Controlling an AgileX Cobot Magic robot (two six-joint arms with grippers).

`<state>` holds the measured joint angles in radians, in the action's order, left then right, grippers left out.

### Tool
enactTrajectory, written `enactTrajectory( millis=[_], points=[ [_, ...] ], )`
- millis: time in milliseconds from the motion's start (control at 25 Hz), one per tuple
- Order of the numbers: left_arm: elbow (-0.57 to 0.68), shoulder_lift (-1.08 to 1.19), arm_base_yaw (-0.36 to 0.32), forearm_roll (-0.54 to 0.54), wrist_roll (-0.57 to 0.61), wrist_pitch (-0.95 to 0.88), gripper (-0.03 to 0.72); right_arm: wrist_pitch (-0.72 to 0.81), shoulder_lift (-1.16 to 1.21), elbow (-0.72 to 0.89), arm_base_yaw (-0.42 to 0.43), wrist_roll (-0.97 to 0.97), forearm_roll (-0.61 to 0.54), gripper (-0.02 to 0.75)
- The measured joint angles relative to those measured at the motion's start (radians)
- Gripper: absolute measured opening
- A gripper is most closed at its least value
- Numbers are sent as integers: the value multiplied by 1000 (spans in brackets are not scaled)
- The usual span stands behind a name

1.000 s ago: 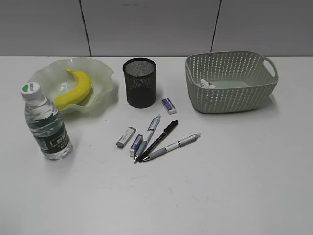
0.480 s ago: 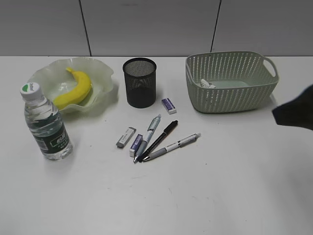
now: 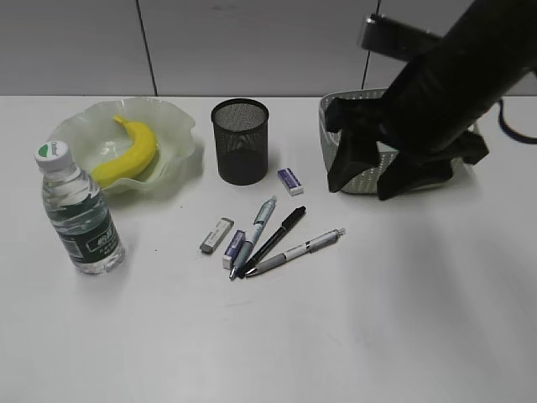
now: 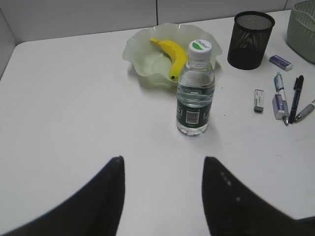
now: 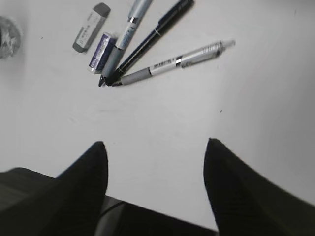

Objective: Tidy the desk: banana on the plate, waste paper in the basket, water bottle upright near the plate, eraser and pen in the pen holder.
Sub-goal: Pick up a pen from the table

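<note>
The banana (image 3: 130, 151) lies in the plate (image 3: 180, 126). In front of that dish the water bottle (image 3: 80, 214) stands upright. The black mesh pen holder (image 3: 240, 141) stands mid-desk. Three erasers (image 3: 289, 180) (image 3: 216, 235) (image 3: 233, 248) and three pens (image 3: 256, 231) (image 3: 277, 235) (image 3: 298, 249) lie on the white top. My right gripper (image 3: 359, 191) hangs open in front of the basket (image 3: 365, 168), right of the pens (image 5: 167, 61). The waste paper is hidden behind that arm. My left gripper (image 4: 162, 162) is open above bare desk, short of the bottle (image 4: 195, 88).
The right arm's dark bulk crosses the upper right of the exterior view and covers most of the basket. A grey panelled wall runs behind the desk. Bare white tabletop lies along the front and to the right of the pens.
The right arm has come in from the right edge and now stands in front of the basket, hiding the paper wad seen inside it before. Nothing on the desk has moved.
</note>
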<state>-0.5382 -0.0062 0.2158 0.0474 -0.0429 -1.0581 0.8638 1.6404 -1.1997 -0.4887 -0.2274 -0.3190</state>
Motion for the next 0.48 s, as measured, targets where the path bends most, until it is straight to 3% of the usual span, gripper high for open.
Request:
enactTrajectory(
  millis=[200,480],
  points=[
    [0,0,0,0,0,0,379,81,169,-79,-16,-352,-36,486],
    [0,0,0,0,0,0,379,74,365,-182,-16,-660,-59,486]
  ],
)
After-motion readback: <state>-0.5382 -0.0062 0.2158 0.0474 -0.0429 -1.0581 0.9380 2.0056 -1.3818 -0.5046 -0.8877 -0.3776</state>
